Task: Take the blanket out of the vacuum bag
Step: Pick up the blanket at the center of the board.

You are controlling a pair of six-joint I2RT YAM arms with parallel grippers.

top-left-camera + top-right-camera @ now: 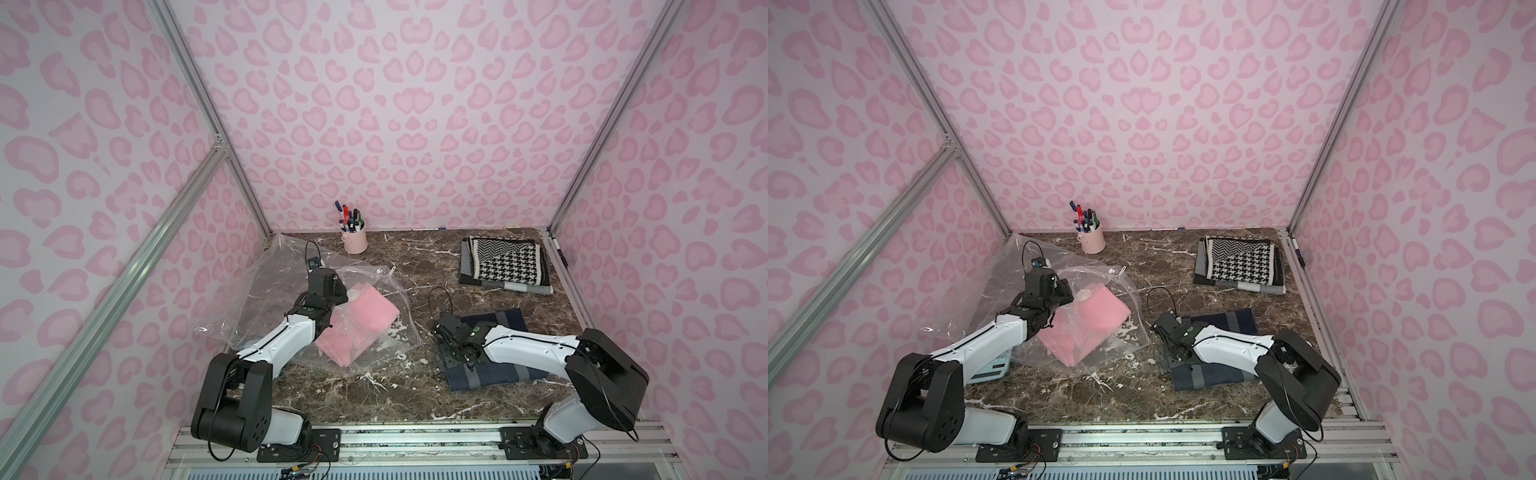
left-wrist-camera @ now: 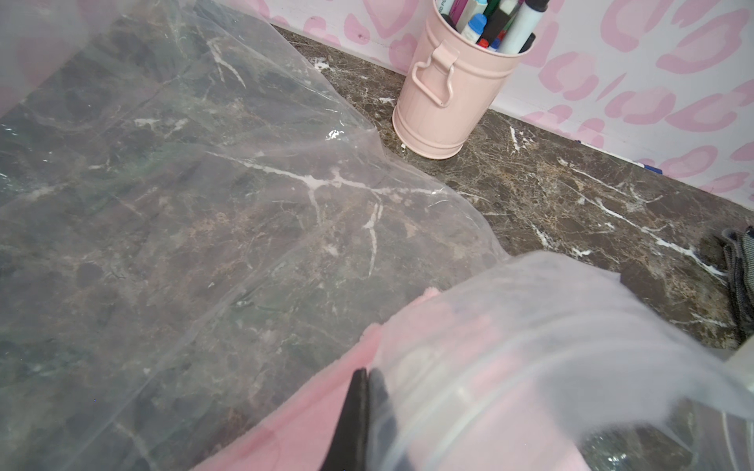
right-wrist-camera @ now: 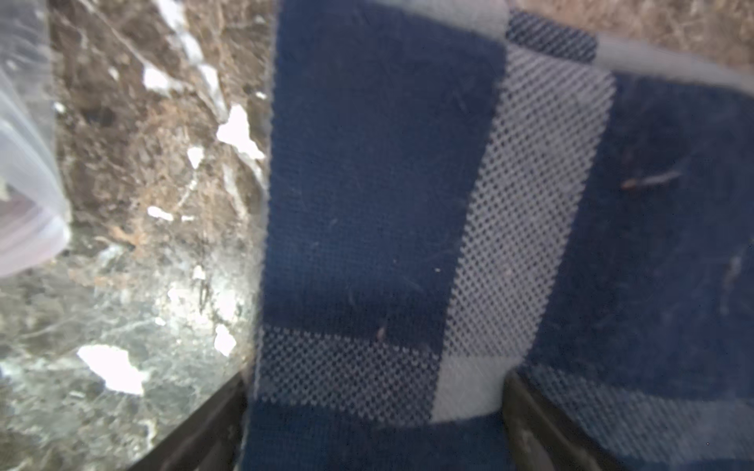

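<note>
pinching vacuum bag (image 1: 291,257) film, seemingly, with left hand (image 2: 365,391); pink blanket (image 1: 365,311) inside, robot-side of pen pot (image 1: 354,240). right hand (image 3: 371,412) spread over navy blanket (image 3: 387,163). likely risk: hauling bag and blanket together, nothing pinning either.

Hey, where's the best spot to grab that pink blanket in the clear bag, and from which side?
Probably by the folded corner facing the bag's clip edge, coming in from the right arm's side. The pink blanket lies folded under loose plastic, so from above only plastic gets pinched. Whether that edge is open I cannot tell.
</note>
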